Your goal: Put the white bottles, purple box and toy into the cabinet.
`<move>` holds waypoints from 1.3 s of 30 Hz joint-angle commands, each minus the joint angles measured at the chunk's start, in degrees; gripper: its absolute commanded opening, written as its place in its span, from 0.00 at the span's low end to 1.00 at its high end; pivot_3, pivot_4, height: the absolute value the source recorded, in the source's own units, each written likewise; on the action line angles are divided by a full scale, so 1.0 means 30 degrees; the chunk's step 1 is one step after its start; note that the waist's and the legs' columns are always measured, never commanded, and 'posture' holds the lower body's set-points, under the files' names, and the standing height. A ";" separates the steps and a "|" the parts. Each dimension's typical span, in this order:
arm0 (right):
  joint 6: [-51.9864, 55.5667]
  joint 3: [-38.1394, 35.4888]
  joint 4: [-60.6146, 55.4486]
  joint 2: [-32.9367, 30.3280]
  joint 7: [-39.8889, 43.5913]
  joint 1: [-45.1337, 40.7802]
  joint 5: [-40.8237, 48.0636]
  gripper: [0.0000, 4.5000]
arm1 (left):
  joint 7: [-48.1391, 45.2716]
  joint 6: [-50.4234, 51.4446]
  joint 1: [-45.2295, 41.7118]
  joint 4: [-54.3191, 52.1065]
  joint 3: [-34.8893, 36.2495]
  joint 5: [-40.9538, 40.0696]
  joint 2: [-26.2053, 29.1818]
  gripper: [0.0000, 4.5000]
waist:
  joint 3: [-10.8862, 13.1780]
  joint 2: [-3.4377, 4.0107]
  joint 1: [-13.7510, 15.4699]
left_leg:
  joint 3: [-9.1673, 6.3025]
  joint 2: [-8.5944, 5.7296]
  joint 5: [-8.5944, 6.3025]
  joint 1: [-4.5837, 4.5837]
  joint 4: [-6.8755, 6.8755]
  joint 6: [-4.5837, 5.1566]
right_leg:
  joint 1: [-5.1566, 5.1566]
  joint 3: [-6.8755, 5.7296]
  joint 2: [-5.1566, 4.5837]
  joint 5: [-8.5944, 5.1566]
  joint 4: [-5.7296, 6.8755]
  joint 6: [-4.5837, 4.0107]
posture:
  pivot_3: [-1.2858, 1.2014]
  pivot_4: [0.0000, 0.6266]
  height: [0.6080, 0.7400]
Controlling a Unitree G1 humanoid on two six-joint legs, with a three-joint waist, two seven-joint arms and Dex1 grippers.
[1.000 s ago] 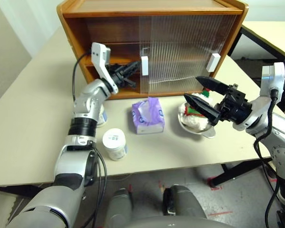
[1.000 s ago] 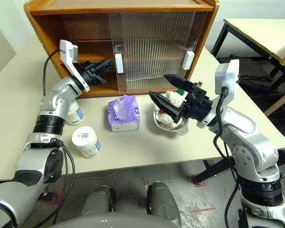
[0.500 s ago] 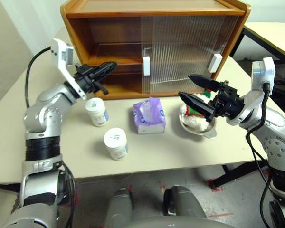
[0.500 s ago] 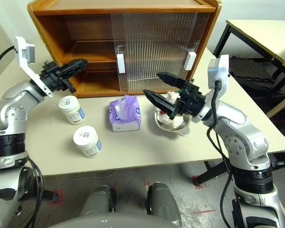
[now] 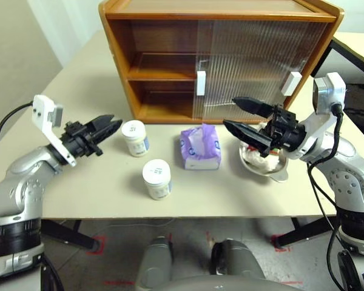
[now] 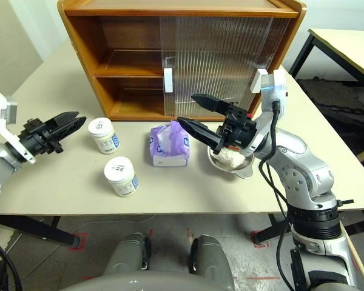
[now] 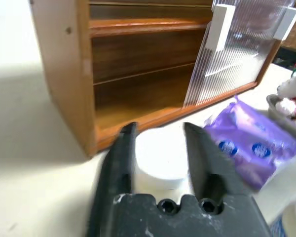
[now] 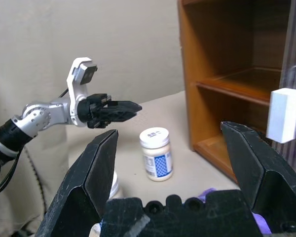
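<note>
With the cabinet (image 5: 170,54) open on its left, the left gripper (image 5: 107,127), jaws partly apart and empty, lines up beside the far one of 2 white bottles (image 5: 135,137) on the counter (image 5: 97,182) for a grasp, while the right gripper (image 5: 241,116) hangs wide and empty above the toy (image 5: 259,156).

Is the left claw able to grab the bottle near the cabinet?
Probably yes. The left claw is open and points at that bottle, with only bare table between them.
</note>
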 commanded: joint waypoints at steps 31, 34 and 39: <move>0.0683 -0.0680 -0.0897 -0.0645 -0.0636 -0.0247 0.0594 1.00 | -0.3842 -0.9599 -0.3104 1.2049 -0.4606 0.4731 -0.2440 0.99 | 0.0058 0.0105 0.0396 | 0.0023 0.0007 -0.0001 -0.0029 0.0001 -0.0002 | -0.0024 -0.0024 0.0002 0.0013 -0.0022 0.0023 | 0.51 0.00 1.00; 0.0741 -0.0746 -0.1046 -0.0670 -0.0760 -0.0154 0.0637 1.00 | -0.3671 -1.0134 -0.3513 1.2672 -0.4669 0.4933 -0.2859 0.99 | 0.0057 0.0104 0.0212 | 0.0022 0.0006 -0.0001 -0.0031 0.0007 -0.0001 | -0.0015 -0.0024 -0.0003 0.0047 -0.0023 0.0079 | 0.51 0.00 1.00; 0.0854 -0.0888 -0.1286 -0.0758 -0.0941 -0.0007 0.0720 1.00 | -0.3413 -1.0511 -0.3806 1.2986 -0.4699 0.5047 -0.3371 0.99 | 0.0053 0.0097 -0.0015 | 0.0019 0.0006 0.0000 -0.0031 0.0007 -0.0001 | -0.0007 -0.0029 -0.0003 0.0072 -0.0023 0.0122 | 0.51 0.00 1.00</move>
